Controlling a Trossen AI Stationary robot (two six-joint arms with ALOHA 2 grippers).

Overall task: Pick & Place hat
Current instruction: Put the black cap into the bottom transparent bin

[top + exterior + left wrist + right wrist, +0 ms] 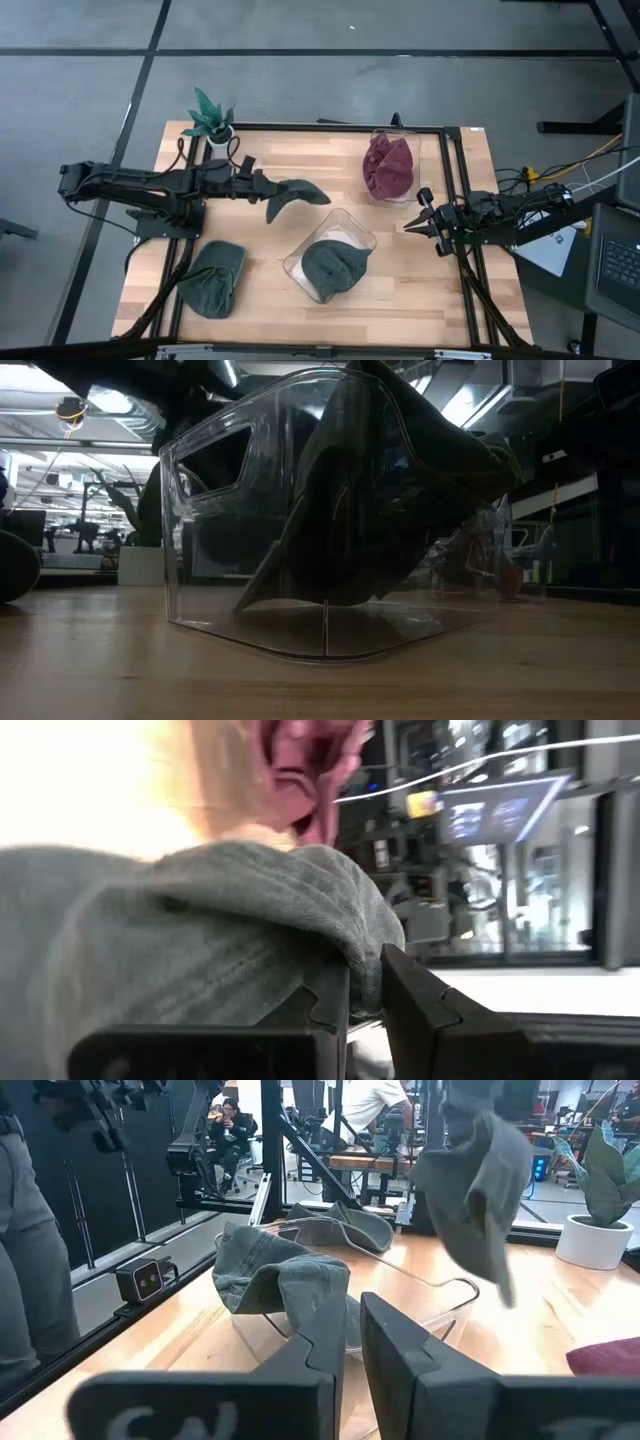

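Overhead light falls even and flat on my table [400, 270]; shadows under my arms are short and soft. From table height the clear bin [330, 520] sits backlit by ceiling strips, its contents nearly black, faint glare on the walls, the near wood softly blurred. My left wrist camera is blown out white across one corner, and the grey hat [190, 940] pressed close is smeared out of focus. My right wrist camera is evenly lit, background sharp, my own fingers [400, 1370] blurred dark.
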